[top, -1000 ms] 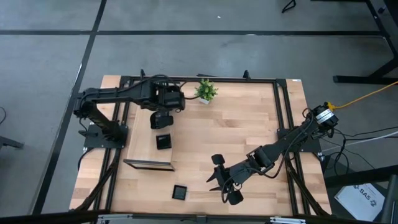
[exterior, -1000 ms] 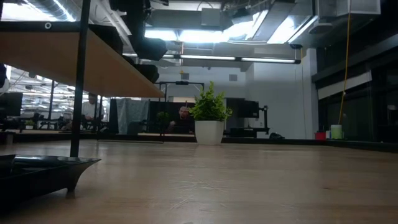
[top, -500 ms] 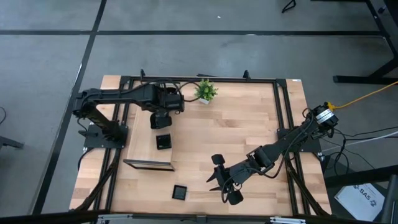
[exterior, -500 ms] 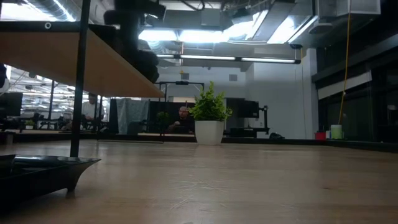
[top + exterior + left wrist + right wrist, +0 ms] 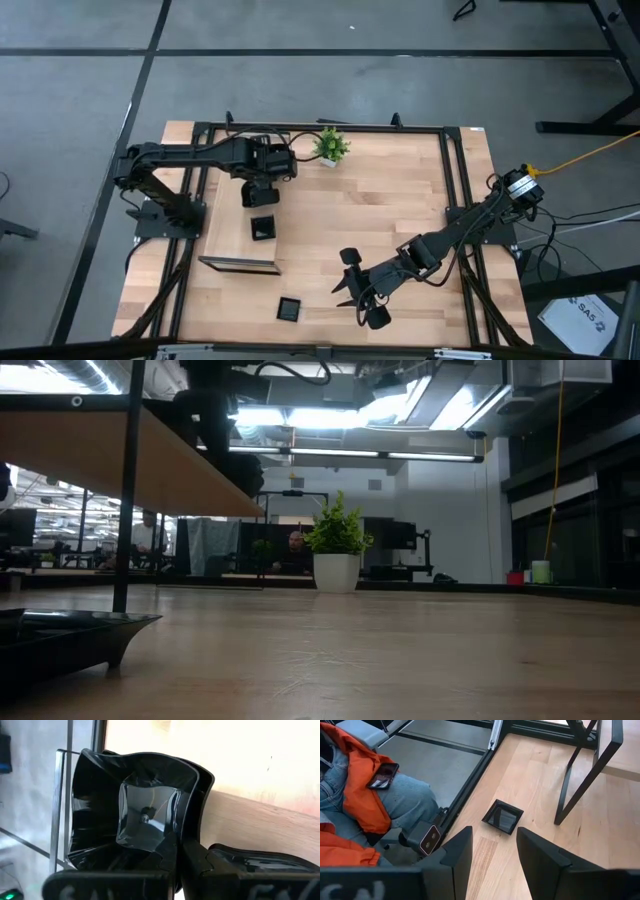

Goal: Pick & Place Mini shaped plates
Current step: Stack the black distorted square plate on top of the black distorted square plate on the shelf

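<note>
My left gripper (image 5: 259, 194) hangs over the far end of a raised wooden shelf (image 5: 232, 245) and is shut on a glossy black wavy-rimmed mini plate (image 5: 145, 815). A second black plate (image 5: 263, 228) lies flat on the shelf top. A square black plate (image 5: 289, 309) lies flat on the table near the front edge; it also shows in the right wrist view (image 5: 503, 816) and the low view (image 5: 70, 632). My right gripper (image 5: 358, 290) is open and empty, high over the table to the right of that plate. My left gripper pinches the wavy plate by its rim (image 5: 176, 851) between its two fingers. The plate stands tilted, its hollow side toward the wrist camera, lowered to the shelf. The fingers themselves hide the exact place of contact.
A small green potted plant (image 5: 331, 146) stands at the table's far edge. The shelf stands on thin black legs (image 5: 580, 770). A black frame (image 5: 455, 210) borders the table. A seated person in orange (image 5: 355, 785) is beside the table's near edge.
My left gripper has moved down a little, still shut on the wavy plate. The plates on the shelf and on the table have stayed where they were.
</note>
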